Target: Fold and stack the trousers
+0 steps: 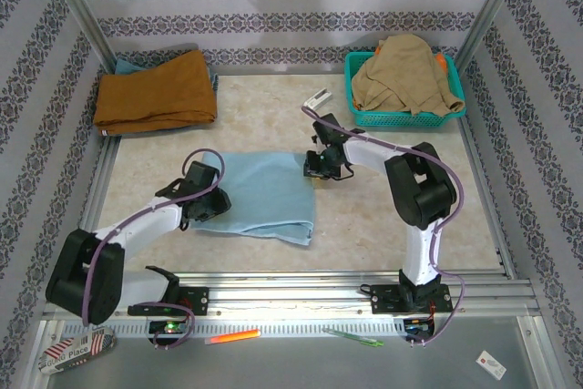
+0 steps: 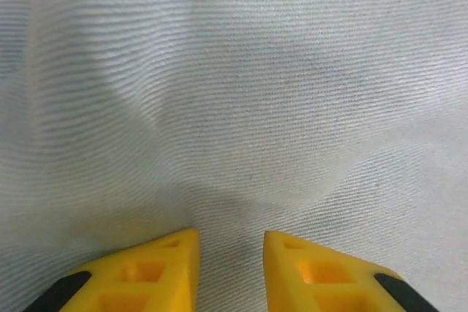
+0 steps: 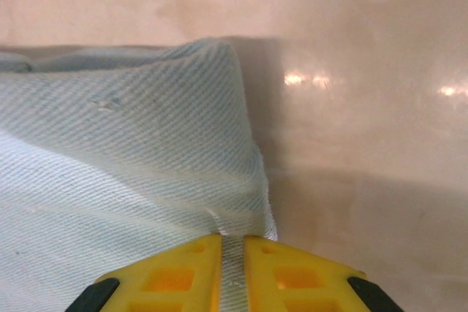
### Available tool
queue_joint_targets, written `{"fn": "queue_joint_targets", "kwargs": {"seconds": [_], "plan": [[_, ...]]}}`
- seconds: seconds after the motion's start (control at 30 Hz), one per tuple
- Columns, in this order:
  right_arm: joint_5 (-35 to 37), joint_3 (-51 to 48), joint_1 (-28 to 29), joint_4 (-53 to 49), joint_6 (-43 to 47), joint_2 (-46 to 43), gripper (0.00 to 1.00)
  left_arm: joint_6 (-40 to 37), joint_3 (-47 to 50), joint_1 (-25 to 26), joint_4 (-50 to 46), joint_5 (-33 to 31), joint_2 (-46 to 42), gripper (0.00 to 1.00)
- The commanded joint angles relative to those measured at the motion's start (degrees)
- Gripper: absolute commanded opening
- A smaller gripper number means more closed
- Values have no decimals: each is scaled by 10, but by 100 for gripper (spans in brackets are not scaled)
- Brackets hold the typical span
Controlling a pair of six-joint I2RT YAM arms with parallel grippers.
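Observation:
The light sky-blue trousers [image 1: 260,193] lie folded into a flat rectangle in the middle of the table. My left gripper [image 1: 202,207] rests at their left edge; in the left wrist view its yellow fingers [image 2: 157,272] stand apart over the blue cloth [image 2: 241,93], with only flat fabric between them. My right gripper [image 1: 316,167] sits at the trousers' upper right corner. The right wrist view shows its jaws [image 3: 232,253] part open over the cloth's edge [image 3: 146,151], next to bare table.
A rust-orange garment [image 1: 155,93] lies folded at the back left. A teal basket [image 1: 405,116] at the back right holds a tan-beige garment [image 1: 405,70]. A small white card [image 1: 319,97] lies behind the right arm. Pens and a tin sit on the near rail.

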State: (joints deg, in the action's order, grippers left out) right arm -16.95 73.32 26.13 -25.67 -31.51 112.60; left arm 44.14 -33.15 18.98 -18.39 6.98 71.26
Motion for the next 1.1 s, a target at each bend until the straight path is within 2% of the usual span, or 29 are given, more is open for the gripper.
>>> {"fn": "queue_joint_targets", "kwargs": {"seconds": [0.0,0.1,0.17,0.27,0.37,0.43,0.5,0.53,0.63,0.77,0.9,1.07], "plan": [[27,17,1,-55,8,-15,21,-6,-37,-12,-40,-12,-20,46],[30,6,6,-60,9,-62,28,-31,-96,-29,-64,-53,-53,78],[34,-11,9,-56,6,-98,32,-41,-120,-55,-50,-84,-68,88],[23,-54,12,-28,-5,-151,34,-31,-127,-99,44,-101,-51,87],[8,-94,15,-1,-18,-185,36,-40,-129,-118,152,-104,-7,78],[6,-114,15,8,-20,-202,37,-13,-130,-140,198,-102,25,63],[3,-134,14,18,-23,-214,38,46,-132,-186,237,-38,66,44],[1,-141,13,22,-24,-218,38,79,-128,-203,254,-18,82,41],[-9,-162,8,38,-28,-227,39,192,-85,-246,352,-9,126,40],[-17,-172,2,48,-25,-225,40,252,-62,-278,498,-6,190,42],[-26,-174,-5,57,-25,-218,40,306,-105,-301,520,20,275,36],[-39,-175,-5,74,-33,-212,42,302,-141,-318,552,30,336,33]]}}
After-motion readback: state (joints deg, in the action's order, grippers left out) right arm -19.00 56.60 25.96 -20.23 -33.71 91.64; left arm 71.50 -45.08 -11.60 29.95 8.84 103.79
